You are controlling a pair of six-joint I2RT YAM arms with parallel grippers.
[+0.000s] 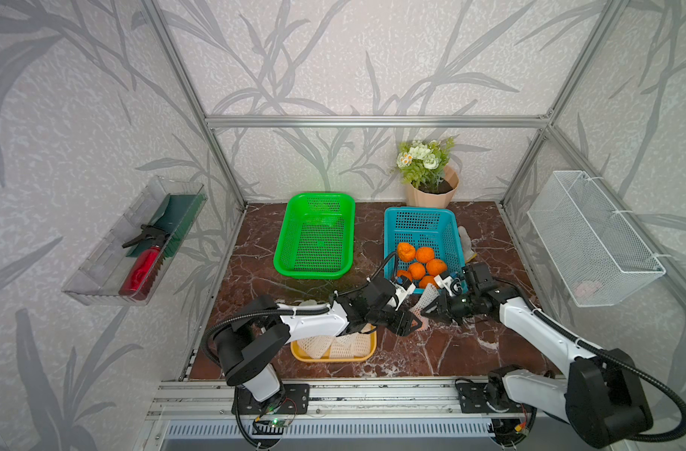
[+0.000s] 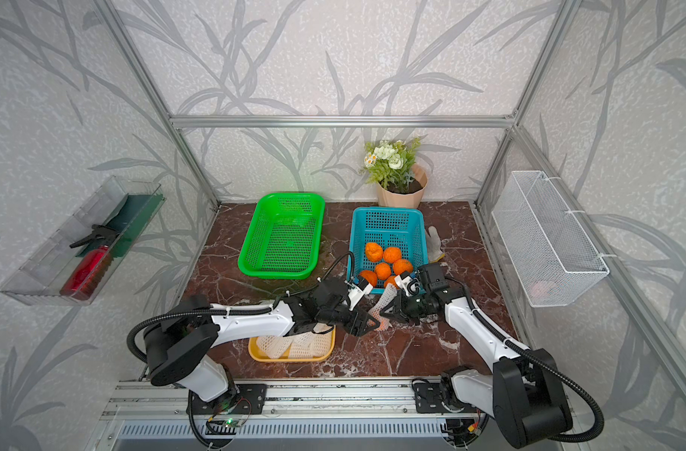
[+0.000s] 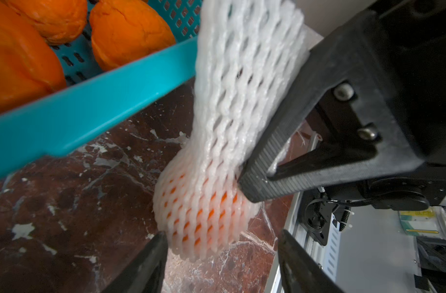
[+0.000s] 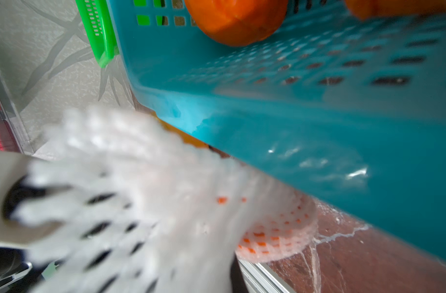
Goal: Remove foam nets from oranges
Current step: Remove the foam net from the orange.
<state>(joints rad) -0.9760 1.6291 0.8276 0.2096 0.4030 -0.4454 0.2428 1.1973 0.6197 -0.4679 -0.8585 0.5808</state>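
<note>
1. While the right gripper (image 3: 250,187) pinches the loose upper part of a foam net (image 3: 242,76), jaws pressed together on the mesh, the orange (image 3: 204,203) inside sits bunched in the lower end, down on the marble table (image 3: 64,215).
2. Meanwhile the left gripper (image 3: 222,232) is spread wide, one finger on either side of that netted orange, close beside it.
3. All of this is just in front of the blue basket (image 3: 90,106), which holds the bare oranges (image 1: 424,254).
4. Some empty nets (image 1: 314,347) lie in the yellow tray (image 1: 333,358) under the left arm.
</note>
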